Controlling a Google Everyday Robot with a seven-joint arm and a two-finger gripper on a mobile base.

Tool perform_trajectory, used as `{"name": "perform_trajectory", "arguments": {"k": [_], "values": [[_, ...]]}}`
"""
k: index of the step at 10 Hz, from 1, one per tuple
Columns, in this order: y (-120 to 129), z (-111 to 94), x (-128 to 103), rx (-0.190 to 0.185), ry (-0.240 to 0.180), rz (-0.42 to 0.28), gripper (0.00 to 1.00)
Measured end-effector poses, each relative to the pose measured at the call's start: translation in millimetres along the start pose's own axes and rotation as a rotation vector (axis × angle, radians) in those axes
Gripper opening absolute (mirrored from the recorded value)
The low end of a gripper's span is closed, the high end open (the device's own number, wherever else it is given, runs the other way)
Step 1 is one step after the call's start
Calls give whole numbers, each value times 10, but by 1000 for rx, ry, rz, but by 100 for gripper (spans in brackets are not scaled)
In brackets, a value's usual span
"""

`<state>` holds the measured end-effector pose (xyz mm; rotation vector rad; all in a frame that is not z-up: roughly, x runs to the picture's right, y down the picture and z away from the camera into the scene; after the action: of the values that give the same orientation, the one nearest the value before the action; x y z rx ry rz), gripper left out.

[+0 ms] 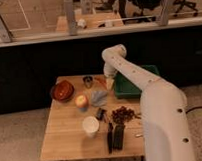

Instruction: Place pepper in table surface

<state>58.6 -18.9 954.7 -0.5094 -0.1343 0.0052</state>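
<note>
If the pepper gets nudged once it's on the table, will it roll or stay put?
Likely light: the pepper looks small beside the green bin. Its tapered shape would probably roll in a curve rather than straight. The pincer is right beside it, near the back edge of the table surface, so a nudge there might send it off.

White arm stretched up-left from lower right — elbow bent, gripper pointing down beneath it.

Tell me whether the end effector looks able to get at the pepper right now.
Probably yes: the end effector hangs right beside the pepper near the far edge of the table surface, with nothing between them.
</note>
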Motion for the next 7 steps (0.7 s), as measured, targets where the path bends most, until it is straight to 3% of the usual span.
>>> {"name": "perform_trajectory", "arguments": {"k": [7], "values": [[-196,162,-49,4,-10,58,80]]}}
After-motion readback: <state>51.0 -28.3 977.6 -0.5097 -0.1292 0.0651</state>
